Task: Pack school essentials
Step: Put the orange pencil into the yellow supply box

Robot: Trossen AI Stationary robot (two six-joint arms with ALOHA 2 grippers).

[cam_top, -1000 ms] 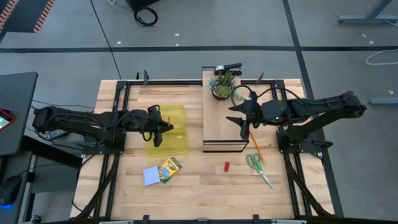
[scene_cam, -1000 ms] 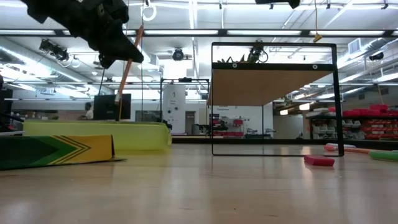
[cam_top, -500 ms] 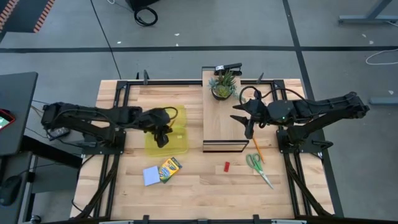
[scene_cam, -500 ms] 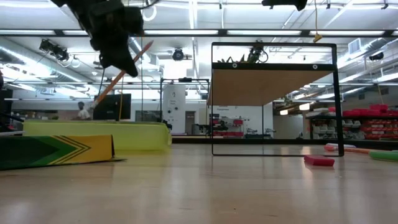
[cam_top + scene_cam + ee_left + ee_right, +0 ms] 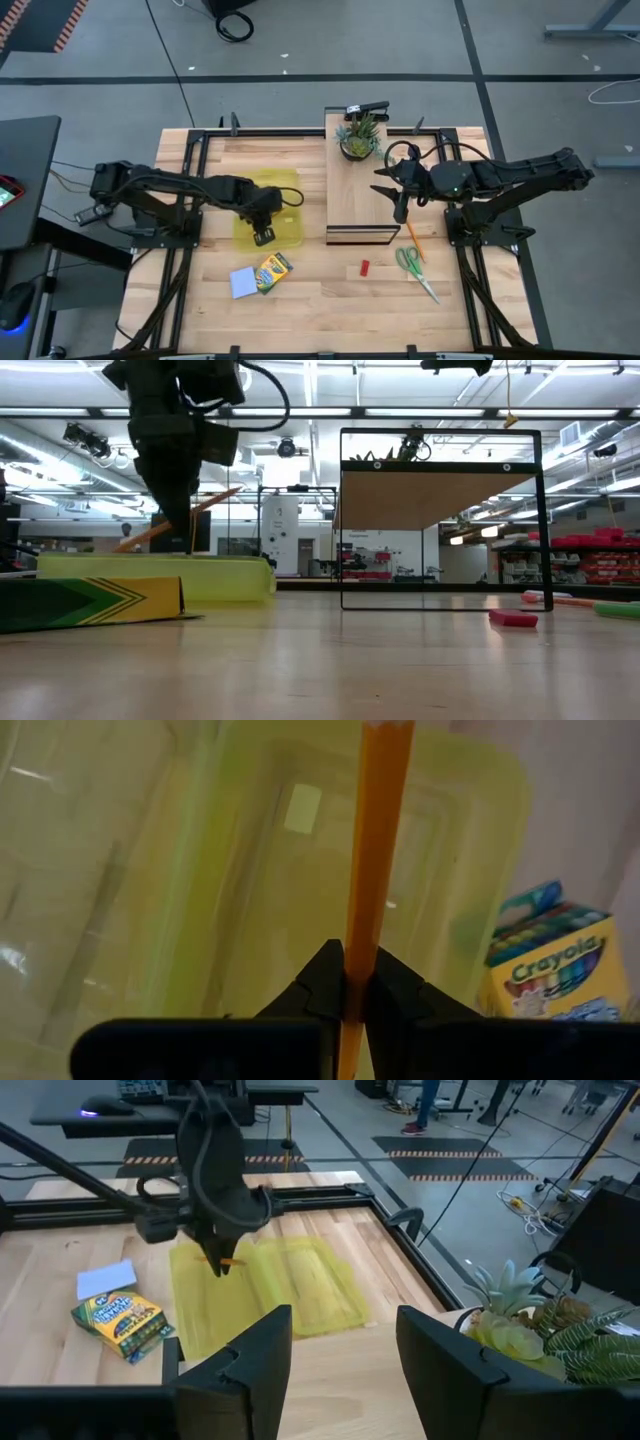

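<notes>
My left gripper (image 5: pixel 262 234) stands over the yellow translucent case (image 5: pixel 268 212), pointing down and shut on an orange pencil (image 5: pixel 205 502). The left wrist view shows the case floor (image 5: pixel 250 900) under the pencil (image 5: pixel 375 840). My right gripper (image 5: pixel 400 205) is open and empty above the wooden shelf (image 5: pixel 355 195), its fingers apart in the right wrist view (image 5: pixel 340 1350). The crayon box (image 5: pixel 272 271) and pale blue notepad (image 5: pixel 242 282) lie flat near the case. A second orange pencil (image 5: pixel 413 240), green-handled scissors (image 5: pixel 415 270) and the red block (image 5: pixel 365 267) lie at the right. I see no purple pen. My left gripper pinches the pencil near its middle (image 5: pixel 358 982) between its two fingertips. The fingers come from above, pointing down, and lie across it. The pencil is slanted, one end (image 5: pixel 232 491) high, the other (image 5: pixel 125 546) low just above the case rim and inside its outline.
A potted plant (image 5: pixel 358 135) stands on the far end of the shelf, close to my right arm. Black frame rails (image 5: pixel 200 160) run along the table's left and right sides. Bare wood shows along the near edge (image 5: pixel 330 310).
My left gripper has moved a little toward the table's near edge, come down toward the yellow case and turned until it points straight down. The pencil in it has tipped from nearly upright to a shallow slant.
</notes>
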